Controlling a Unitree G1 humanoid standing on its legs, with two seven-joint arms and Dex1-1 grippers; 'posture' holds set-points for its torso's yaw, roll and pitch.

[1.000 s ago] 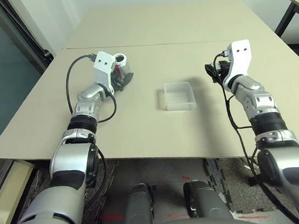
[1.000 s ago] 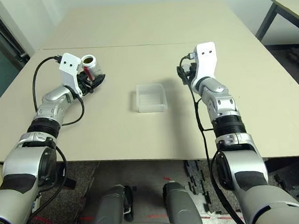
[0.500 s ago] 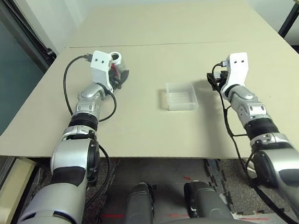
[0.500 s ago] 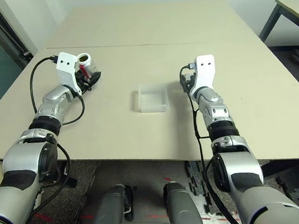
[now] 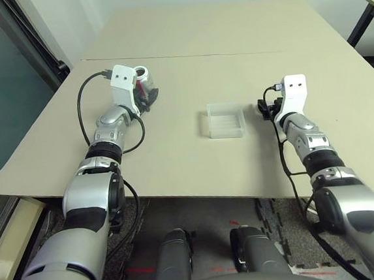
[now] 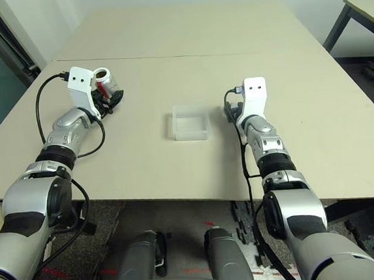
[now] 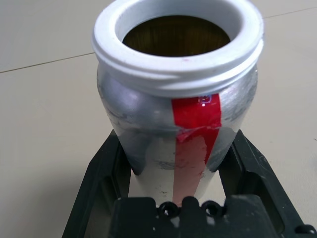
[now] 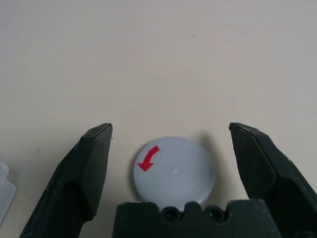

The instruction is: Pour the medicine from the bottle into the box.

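One bottle (image 7: 178,99) clamped in left hand (image 7: 176,163); right hand (image 8: 173,163) apart; one box (image 5: 225,120).

The left gripper (image 7: 176,198) stays clamped near the table's left edge, while the right gripper (image 8: 173,163), seemingly lowered, stands spread wide.
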